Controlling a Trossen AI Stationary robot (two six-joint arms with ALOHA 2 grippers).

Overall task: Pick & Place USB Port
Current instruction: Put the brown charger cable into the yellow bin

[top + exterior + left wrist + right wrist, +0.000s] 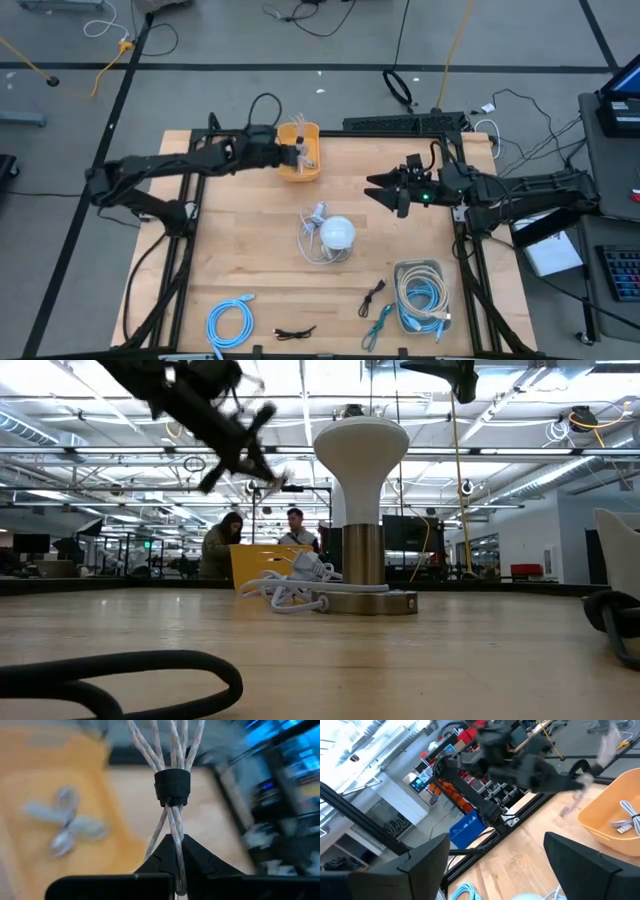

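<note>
Left gripper clamped on pale braided cable bundle above yellow plastic bin, right gripper fingers spread wide, empty

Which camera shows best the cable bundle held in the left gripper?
The left wrist view: the cable bundle fills it, pinched in the left gripper. The high view shows it small above the yellow bin; low and right wrist views show only a blur.

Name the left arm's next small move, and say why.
Probably lower a little, then open. The left gripper is shut on a grey cable, tied with a black band, and it hangs over the yellow bin, where another cable already lies.
</note>
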